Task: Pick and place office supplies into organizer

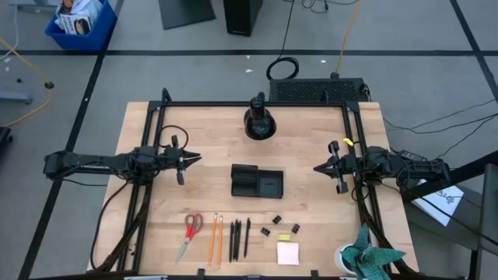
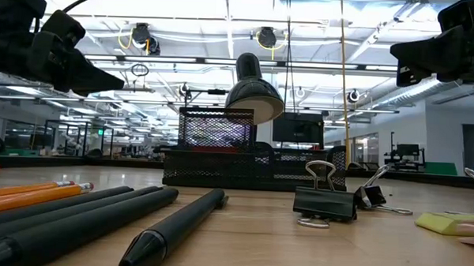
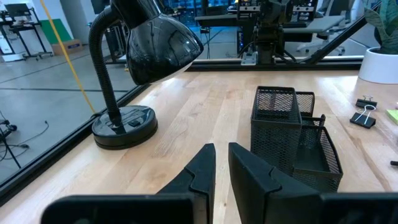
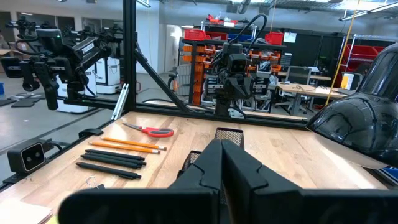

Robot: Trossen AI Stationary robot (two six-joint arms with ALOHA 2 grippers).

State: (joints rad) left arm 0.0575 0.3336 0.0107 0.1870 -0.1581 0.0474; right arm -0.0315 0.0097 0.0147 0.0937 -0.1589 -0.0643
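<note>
The black mesh organizer [image 1: 257,181] [image 3: 292,137] stands mid-table between both grippers. Along the near edge lie the red-handled scissors [image 1: 191,231] [image 4: 149,130], two orange pencils [image 1: 215,237], four black pens [image 1: 237,237] [image 2: 100,215], small black clips [image 1: 276,221] [image 2: 325,201], a tiny yellow-green piece [image 1: 283,234] and a pink sticky-note pad [image 1: 287,253]. My left gripper [image 1: 198,159] [image 3: 222,152] hovers left of the organizer, shut to a narrow slit. My right gripper [image 1: 316,167] [image 4: 222,146] hovers right of it, shut and holding nothing.
A black dome-shaded desk lamp [image 1: 259,122] [image 3: 143,68] stands behind the organizer near the far edge. A potted plant [image 1: 372,260] sits at the near right corner. A black frame [image 1: 156,109] runs along the left, far and right sides. Bare wood lies around the organizer.
</note>
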